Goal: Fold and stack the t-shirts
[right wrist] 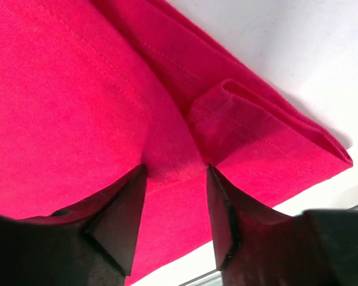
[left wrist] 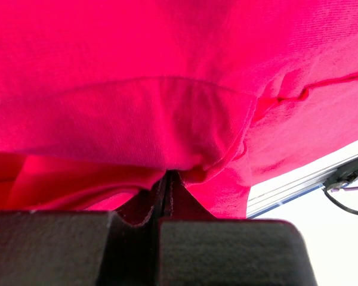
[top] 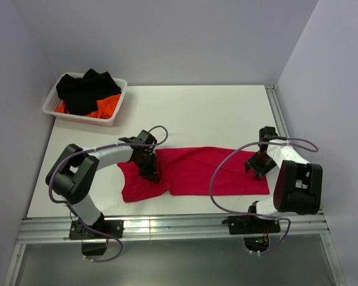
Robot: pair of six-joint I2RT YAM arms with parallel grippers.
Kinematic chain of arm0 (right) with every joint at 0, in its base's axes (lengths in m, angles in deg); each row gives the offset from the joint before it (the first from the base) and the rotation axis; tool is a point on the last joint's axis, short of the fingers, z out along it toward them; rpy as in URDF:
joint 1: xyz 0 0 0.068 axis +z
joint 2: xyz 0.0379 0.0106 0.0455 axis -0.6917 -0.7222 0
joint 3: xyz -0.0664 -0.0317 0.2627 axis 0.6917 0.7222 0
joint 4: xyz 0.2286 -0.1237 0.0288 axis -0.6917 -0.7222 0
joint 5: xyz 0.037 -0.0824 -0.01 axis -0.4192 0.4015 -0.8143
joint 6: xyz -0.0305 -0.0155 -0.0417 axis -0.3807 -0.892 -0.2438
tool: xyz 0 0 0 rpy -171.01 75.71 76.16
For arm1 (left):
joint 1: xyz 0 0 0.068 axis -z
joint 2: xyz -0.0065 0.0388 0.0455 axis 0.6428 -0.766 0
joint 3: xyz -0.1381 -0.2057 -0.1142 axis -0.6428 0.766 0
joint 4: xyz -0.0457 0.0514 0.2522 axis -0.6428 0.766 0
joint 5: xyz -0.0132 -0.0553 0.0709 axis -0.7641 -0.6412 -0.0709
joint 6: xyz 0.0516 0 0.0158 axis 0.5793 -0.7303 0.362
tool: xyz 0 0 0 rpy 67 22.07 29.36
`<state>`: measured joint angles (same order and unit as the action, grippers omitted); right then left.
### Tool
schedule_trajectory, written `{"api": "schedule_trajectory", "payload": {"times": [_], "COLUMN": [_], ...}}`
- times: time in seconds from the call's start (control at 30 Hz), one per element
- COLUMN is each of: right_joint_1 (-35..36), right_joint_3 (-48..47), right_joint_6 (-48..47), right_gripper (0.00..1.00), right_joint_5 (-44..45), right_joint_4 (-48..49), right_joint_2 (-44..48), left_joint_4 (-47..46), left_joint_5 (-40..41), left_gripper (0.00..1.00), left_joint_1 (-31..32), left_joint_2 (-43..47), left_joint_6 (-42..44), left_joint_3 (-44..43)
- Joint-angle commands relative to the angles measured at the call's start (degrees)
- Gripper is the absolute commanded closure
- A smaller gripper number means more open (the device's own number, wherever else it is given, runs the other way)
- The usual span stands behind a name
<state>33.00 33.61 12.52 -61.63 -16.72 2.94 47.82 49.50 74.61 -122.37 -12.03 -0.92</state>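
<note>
White tabletop (top: pixel 215 107) carries a bright crimson cloth t-shirt (top: pixel 197 173), spread flat across its near half between both arms. White plastic mesh basket (top: pixel 77 117) at the far left corner holds black and orange garments (top: pixel 86 89). Left gripper (top: pixel 150 173) is clamped tight on a bunched fold at the shirt's left part, while the right gripper (top: pixel 258 168) has its fingers apart, straddling cloth near the right hem.

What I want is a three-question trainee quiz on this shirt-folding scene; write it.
1. True or false: the left gripper is shut on the red shirt.
2. The basket holds: A) nothing; B) black and orange clothes; C) a folded red shirt.
3. Fill in: the jaws of the right gripper stand ____ over the shirt's edge.
Key: 1 true; 2 B; 3 apart.
</note>
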Motion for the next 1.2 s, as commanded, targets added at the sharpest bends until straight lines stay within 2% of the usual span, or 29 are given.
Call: {"api": "schedule_trajectory", "payload": {"times": [0.0,0.23,0.33,0.87,0.93,1.1,1.17], "right_joint_1": [-0.1,-0.1,-0.2,-0.7,-0.8,-1.5,-2.2], "right_joint_3": [-0.1,0.2,-0.3,-8.1,-8.5,-8.3,-7.8], "right_joint_6": [-0.2,-0.2,-0.4,-3.1,-3.4,-4.5,-4.7], "right_gripper": [0.49,0.7,0.75,0.75,0.79,1.0,1.0], "right_joint_5": [2.3,2.5,3.1,8.0,8.5,10.8,11.8], "right_joint_4": [1.5,2.8,2.4,-4.8,-4.8,-4.7,-4.4], "right_joint_2": [-1.5,-2.6,-2.4,0.5,0.5,-0.9,-1.4], "left_joint_4": [-3.7,-3.0,-3.1,-3.0,-3.1,-2.8,-2.5], "left_joint_5": [6.9,7.4,7.4,7.0,6.9,7.4,7.7], "left_gripper": [1.0,1.0,1.0,1.0,1.0,1.0,1.0], "left_joint_1": [1.2,1.2,1.2,1.2,1.2,1.2,1.2], "left_joint_2": [-4.3,-4.3,-4.7,-5.8,-5.7,-5.3,-5.1], "left_joint_6": [1.1,2.4,2.7,4.2,4.2,4.6,4.8], "left_joint_3": [3.5,3.4,3.2,2.0,2.1,2.4,2.5]}}
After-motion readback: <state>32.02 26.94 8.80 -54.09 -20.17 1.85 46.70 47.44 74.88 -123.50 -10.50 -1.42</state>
